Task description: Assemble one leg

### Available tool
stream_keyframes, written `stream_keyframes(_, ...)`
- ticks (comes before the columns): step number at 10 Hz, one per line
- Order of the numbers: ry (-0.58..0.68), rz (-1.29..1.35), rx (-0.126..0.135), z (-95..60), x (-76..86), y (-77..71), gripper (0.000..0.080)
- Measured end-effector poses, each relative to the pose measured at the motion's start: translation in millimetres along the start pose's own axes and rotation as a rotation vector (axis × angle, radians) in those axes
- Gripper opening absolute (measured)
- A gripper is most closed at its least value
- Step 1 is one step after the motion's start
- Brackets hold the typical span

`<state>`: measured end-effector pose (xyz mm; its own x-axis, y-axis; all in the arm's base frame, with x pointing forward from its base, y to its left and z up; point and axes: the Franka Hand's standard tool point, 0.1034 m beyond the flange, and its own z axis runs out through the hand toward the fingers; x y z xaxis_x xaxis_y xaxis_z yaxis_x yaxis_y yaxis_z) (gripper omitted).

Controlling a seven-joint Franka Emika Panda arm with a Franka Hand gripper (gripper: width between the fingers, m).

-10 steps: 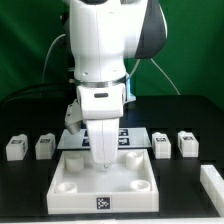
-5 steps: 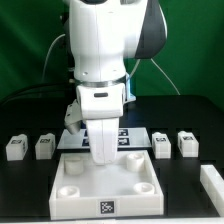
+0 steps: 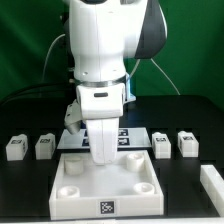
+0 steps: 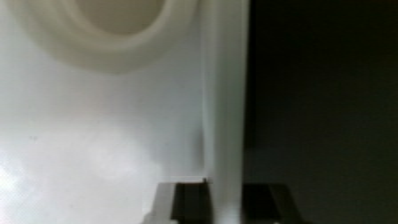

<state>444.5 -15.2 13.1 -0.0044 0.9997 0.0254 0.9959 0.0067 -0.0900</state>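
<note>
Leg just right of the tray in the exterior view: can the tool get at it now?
Likely yes: the leg stands apart, nothing above it, but the tool, low at the tray rear wall, must lift first.

the arm (image 3: 100,50) is white with a black patch up top. the table (image 3: 30,185) is black, the backdrop (image 3: 200,50) green. the tray-like piece (image 3: 100,180) is white, with 1 black-and-white square tag (image 3: 104,206) in front. the leg (image 4: 226,100) right of the tray is white. 4 loose posts (image 3: 44,146) are white, tagged black-and-white.
</note>
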Motion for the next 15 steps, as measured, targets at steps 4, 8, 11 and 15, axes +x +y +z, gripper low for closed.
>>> stream_keyframes(4, 0.02, 0.02, -0.027, -4.4, 34.4, 21.9, 0.0064)
stream_keyframes(8, 0.053, 0.012, -0.055, -6.7, 73.8, 46.3, 0.0063)
stream_keyframes(11, 0.063, -0.012, -0.07, -2.1, 79.8, 50.6, 0.0063)
stream_keyframes(15, 0.065, -0.001, -0.072, -2.2, 80.5, 51.1, 0.0063)
